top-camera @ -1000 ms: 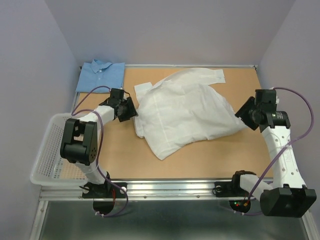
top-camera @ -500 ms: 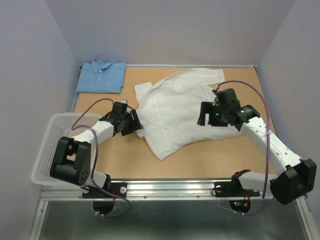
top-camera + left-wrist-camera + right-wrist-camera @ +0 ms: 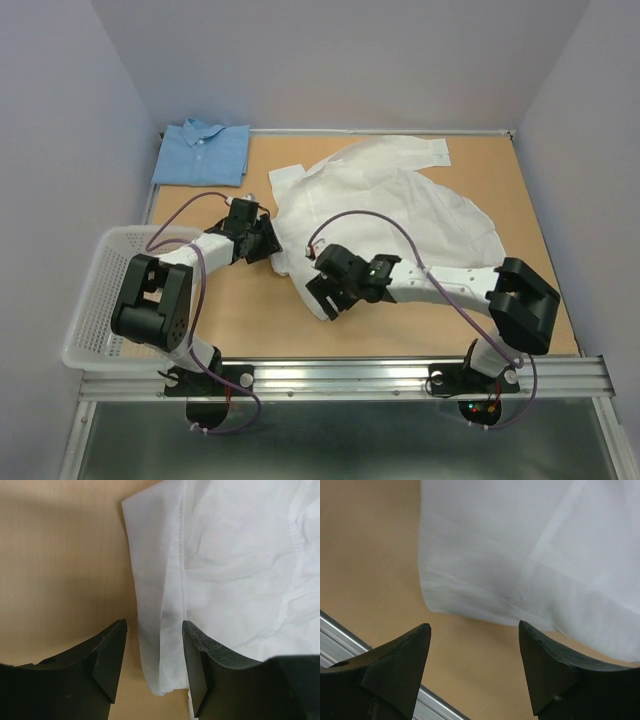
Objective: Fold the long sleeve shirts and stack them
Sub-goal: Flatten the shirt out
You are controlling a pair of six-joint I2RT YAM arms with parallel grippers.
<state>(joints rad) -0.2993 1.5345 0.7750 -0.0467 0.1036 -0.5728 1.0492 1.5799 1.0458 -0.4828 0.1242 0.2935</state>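
Observation:
The white long sleeve shirt (image 3: 390,215) lies spread and rumpled across the middle of the table. The light blue one (image 3: 203,152) sits folded at the back left corner. My left gripper (image 3: 266,244) is at the white shirt's left edge. In the left wrist view it (image 3: 154,647) is open, and a folded strip of the white shirt (image 3: 160,625) runs between its fingers without being pinched. My right gripper (image 3: 326,297) is at the shirt's near left corner. In the right wrist view it (image 3: 475,632) is open over bare wood, just short of the white shirt's hem (image 3: 520,560).
A white mesh basket (image 3: 92,300) hangs off the table's left side beside the left arm. The metal rail (image 3: 350,375) runs along the near edge and shows close below the right gripper as the rail (image 3: 340,642). Walls enclose the back and both sides.
The right arm has swung from the table's right side across the white shirt to its near left corner. The left gripper has stayed at the shirt's left edge, shifting only slightly.

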